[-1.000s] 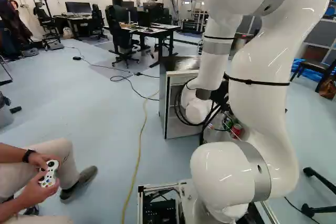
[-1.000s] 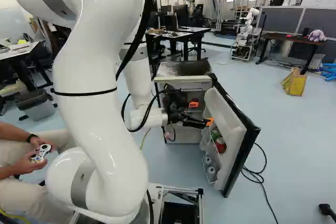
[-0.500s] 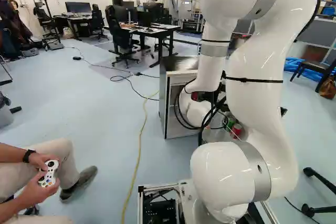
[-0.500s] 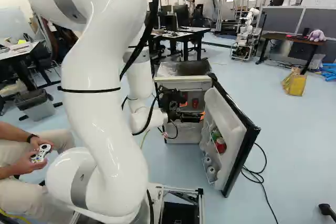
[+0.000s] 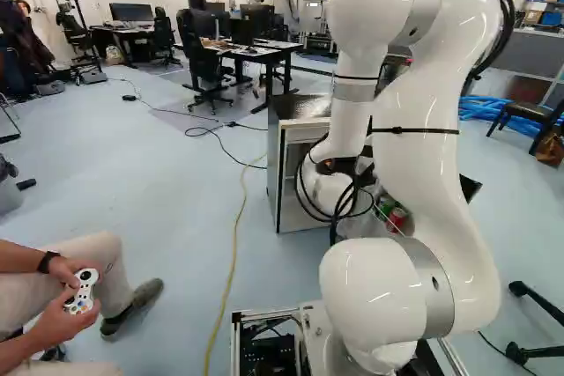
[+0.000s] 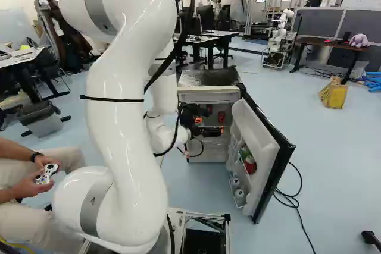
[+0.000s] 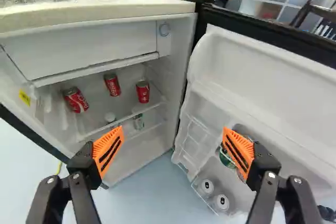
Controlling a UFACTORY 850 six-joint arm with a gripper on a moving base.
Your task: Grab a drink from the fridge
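In the right base view my gripper [image 6: 209, 126] is before the opened fridge [image 6: 208, 95], beside the inner side of its door [image 6: 256, 141]. The wrist view shows the gripper [image 7: 173, 150] wide open, nothing between its orange pads. Ahead, on the fridge's upper shelf, stand three red cans: one [image 7: 76, 99] nearest the side wall away from the door, one [image 7: 112, 84] in the middle, one [image 7: 143, 92] closest to the hinge. A pale can [image 7: 138, 121] is lower down. Door racks hold a green can [image 7: 227, 158], partly behind a finger, and two cans [image 7: 207, 186] showing their tops.
A person's hands hold a controller [image 5: 82, 291] at the left of the left base view. A yellow cable [image 5: 234, 257] lies on the floor. The fridge door stands swung out on the right. Another robot [image 6: 278, 40] and desks [image 6: 208, 40] are farther back.
The arm has shifted against its lowest joint; in the right base view the gripper has drawn back from the door and turned toward the fridge's inside. The base and fridge have not moved.
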